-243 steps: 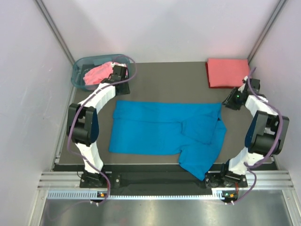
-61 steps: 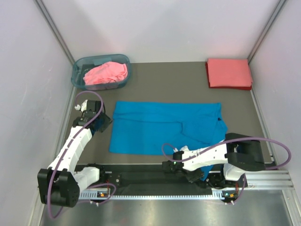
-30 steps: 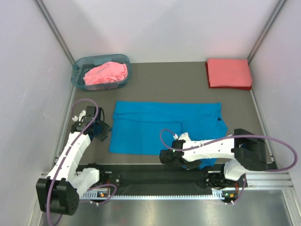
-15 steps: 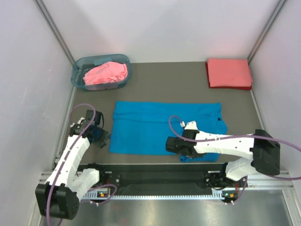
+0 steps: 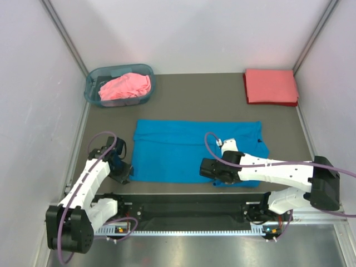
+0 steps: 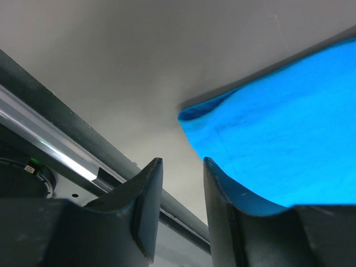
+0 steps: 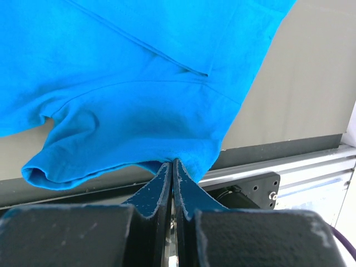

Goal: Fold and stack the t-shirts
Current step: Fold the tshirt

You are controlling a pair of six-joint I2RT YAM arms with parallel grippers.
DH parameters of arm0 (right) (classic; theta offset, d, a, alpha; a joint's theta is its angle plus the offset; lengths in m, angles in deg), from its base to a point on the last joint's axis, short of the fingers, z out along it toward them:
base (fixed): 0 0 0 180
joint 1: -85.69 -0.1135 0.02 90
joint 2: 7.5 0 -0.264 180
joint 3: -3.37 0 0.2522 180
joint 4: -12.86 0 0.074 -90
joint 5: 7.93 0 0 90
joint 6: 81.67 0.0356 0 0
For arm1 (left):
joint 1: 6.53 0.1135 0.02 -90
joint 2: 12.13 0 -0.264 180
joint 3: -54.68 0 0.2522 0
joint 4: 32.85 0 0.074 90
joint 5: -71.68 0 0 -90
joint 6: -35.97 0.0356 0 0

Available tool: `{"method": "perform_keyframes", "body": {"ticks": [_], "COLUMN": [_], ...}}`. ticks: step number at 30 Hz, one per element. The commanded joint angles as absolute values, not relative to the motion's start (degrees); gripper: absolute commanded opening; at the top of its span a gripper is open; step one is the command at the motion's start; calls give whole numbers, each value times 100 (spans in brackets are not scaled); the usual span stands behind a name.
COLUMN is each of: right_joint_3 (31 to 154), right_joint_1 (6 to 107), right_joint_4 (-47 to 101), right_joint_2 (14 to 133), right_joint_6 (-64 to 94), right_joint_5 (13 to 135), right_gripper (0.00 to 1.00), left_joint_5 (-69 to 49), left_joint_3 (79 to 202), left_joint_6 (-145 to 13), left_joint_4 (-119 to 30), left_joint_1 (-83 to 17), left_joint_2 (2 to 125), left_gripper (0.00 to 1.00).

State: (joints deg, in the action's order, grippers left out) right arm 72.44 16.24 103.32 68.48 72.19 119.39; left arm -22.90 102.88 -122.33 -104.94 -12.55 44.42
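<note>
While the right pincer (image 7: 172, 162) is pinching its fingers together on a fold of the blue t-shirt (image 5: 183, 146) at the garment's near edge, the cloth is bunching just beyond its tips, probably so that this flap can be carried over onto the body. To that pincer's left, the left pincer (image 6: 181, 162) is hovering low with its fingers apart, gripping nothing, the shirt's near corner lying just ahead of it, apparently lining up a matching grasp. Beyond both, the rest of the shirt is lying flat on the tabletop (image 5: 206, 103). Far ahead of the left pincer the pink t-shirt (image 5: 125, 86) is waiting crumpled inside the basket (image 5: 92, 92); far ahead of the right pincer the coral-red t-shirt (image 5: 271, 86) is sitting folded, likely serving as the stack's base.
</note>
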Motion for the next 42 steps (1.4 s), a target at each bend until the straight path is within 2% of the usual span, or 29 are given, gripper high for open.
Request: {"method": "perform_keyframes", "body": {"ticks": [1,11,16,34,42], "right_joint_3": [7374,7347,7364,7408,7417], "right_joint_1": [1705,1705,1705,1696,1696], "right_joint_4": [10844,10923,11020,10950,10923], "right_joint_2": [6633,6281,6193,6255,6272], "right_joint_6": [7144,7161,7223,7135,7109], "right_joint_5": [12206,12302,12364,12329,12311], "right_gripper": [0,0,0,0,0], "left_joint_5": [-2394,-2306,-2359,-2175,-2193], "left_joint_3": [10237,9938,9947,10193,9912], "left_joint_6": [-12461,-12593,-12654,-12883,-12979], "left_joint_4": [-10533,-9909,-9804,-10418,-10313], "left_joint_1": [-1241,-1241,-1241,-1241,-1241], "left_joint_2": [4517,5123,5106,4280,4139], "left_gripper": [43,42,34,36,37]}}
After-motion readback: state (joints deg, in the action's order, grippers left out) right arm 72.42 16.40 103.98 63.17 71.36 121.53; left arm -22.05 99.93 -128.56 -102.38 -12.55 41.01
